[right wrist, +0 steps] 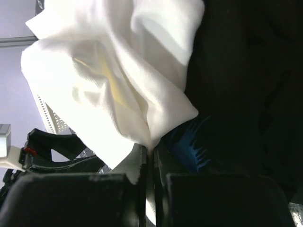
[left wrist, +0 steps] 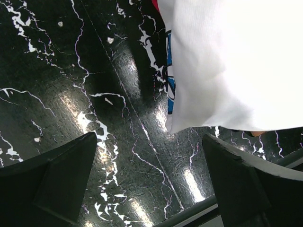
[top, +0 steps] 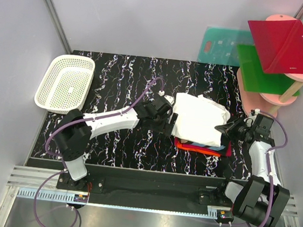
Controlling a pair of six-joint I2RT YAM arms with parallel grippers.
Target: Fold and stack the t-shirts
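A white t-shirt (top: 197, 117) lies on top of a black t-shirt with colourful print (top: 207, 146) and a red-orange t-shirt (top: 183, 145), stacked right of the table's centre. My right gripper (top: 223, 127) is at the stack's right edge. In the right wrist view it (right wrist: 150, 153) is shut on a fold of the white t-shirt (right wrist: 109, 80), with the black t-shirt (right wrist: 246, 85) beside it. My left gripper (top: 171, 123) is at the stack's left edge. It (left wrist: 151, 182) stands open just above the table, nothing between its fingers (left wrist: 66, 175), the white t-shirt's hem (left wrist: 227, 61) just beyond.
A white mesh basket (top: 65, 83) stands at the back left of the black marbled table (top: 122, 78). Red, green and pink boards on a stand (top: 280, 51) rise at the back right. Grey walls close in both sides.
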